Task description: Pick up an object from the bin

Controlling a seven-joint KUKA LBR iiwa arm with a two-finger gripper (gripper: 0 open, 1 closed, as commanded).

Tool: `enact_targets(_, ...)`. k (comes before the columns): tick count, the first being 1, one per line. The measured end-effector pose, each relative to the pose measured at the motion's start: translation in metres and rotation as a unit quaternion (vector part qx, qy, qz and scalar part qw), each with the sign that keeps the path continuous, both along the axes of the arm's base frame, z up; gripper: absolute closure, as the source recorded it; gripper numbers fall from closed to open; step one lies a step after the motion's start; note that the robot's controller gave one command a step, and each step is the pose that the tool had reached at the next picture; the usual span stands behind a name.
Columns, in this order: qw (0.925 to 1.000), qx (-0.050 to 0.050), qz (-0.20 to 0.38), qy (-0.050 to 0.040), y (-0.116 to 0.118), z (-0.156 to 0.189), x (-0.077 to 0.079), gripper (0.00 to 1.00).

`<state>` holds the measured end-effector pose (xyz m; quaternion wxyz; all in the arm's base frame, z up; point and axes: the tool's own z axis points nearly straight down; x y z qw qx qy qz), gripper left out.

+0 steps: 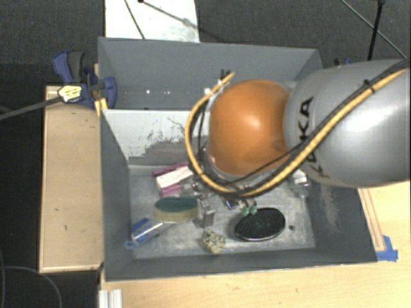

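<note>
The gripper (pixel 205 212) hangs low in the middle of the grey bin (pixel 115 191), under the arm's orange cover (pixel 247 127) — whether it is open or closed cannot be told. It sits just beside the right end of a green-topped tan oval sponge (pixel 174 209), left of centre. A black oval brush (pixel 259 225) lies to its right, a pink-and-white box (pixel 172 178) above the sponge, and a speckled lump (pixel 214 240) below.

A robotics lab: a silver KUKA arm (pixel 350 140), strung with black-and-yellow cables (pixel 334 116), hangs over a plain grey metal bin (pixel 117 191).
</note>
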<state>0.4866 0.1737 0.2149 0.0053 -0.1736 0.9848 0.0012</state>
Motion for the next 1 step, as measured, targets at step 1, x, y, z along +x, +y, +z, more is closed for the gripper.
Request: enact_targets(1, 0.9996, 0.0, -0.027, 0.0022, 0.039, 0.0174, 0.0279, 1.0)
